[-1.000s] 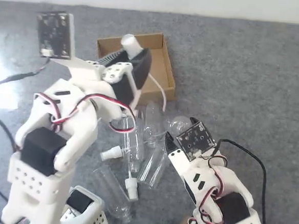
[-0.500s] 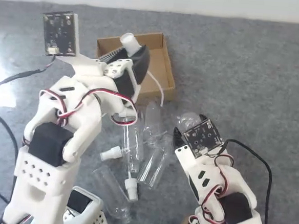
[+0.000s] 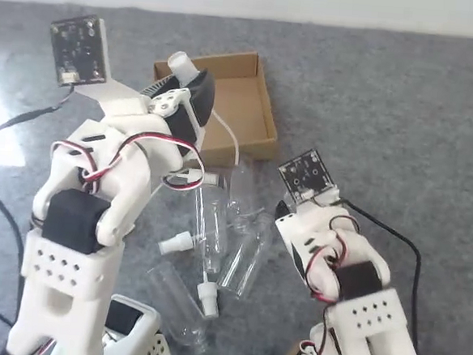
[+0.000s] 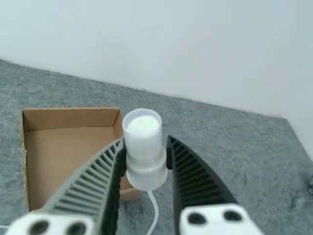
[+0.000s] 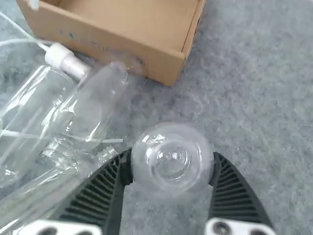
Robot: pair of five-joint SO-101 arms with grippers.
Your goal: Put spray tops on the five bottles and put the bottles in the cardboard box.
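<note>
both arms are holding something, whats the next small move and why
Probably bring the spray top in the left gripper over to the bottle in the right gripper, lining its dangling tube up with that bottle's mouth; each is gripped, but they're apart.

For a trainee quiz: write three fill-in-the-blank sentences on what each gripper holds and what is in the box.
1. The left gripper is shut on a white ____.
2. The right gripper is shut on a clear ____.
3. The cardboard box has ____ bottles inside it.
Missing words: spray top; bottle; no.
</note>
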